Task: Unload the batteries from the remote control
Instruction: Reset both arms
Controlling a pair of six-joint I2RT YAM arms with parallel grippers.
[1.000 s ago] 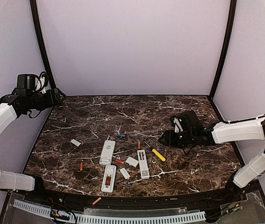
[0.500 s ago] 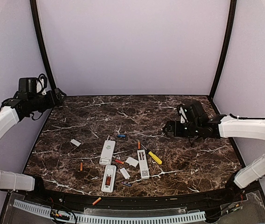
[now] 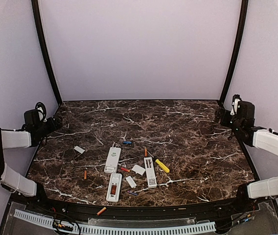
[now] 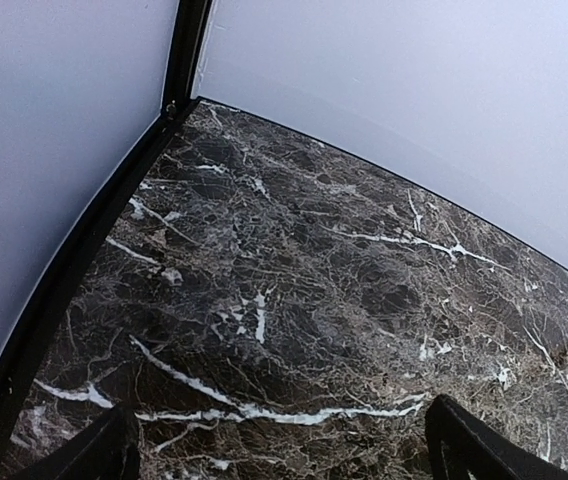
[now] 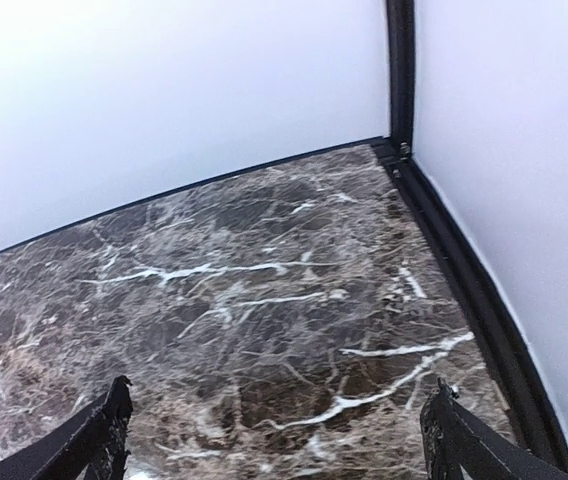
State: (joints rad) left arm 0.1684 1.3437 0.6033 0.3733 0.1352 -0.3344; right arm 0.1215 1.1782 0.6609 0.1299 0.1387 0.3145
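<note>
Three white remote controls lie near the table's front middle in the top view: one [image 3: 112,159] on the left, one [image 3: 114,187] in front with an orange cell in its open bay, and one [image 3: 150,172] on the right. Several loose batteries lie around them, among them a blue one [image 3: 127,142], an orange one [image 3: 85,174] and a red one [image 3: 124,169]. My left gripper [image 3: 56,121] [image 4: 284,440] is open over bare marble at the back left corner. Over the back right corner, my right gripper [image 3: 222,116] [image 5: 279,410] is open and empty, far from the remotes.
A yellow-handled tool [image 3: 162,165] lies right of the remotes. Flat white covers [image 3: 79,150] [image 3: 138,170] [image 3: 130,181] lie among them. One orange cell [image 3: 101,211] rests on the front rim. Black frame posts [image 4: 179,60] [image 5: 399,70] and white walls close the back corners.
My right arm has pulled back from beside the yellow-handled tool to the back right corner, its jaws opening wide. The left arm has dropped lower along the left edge.
</note>
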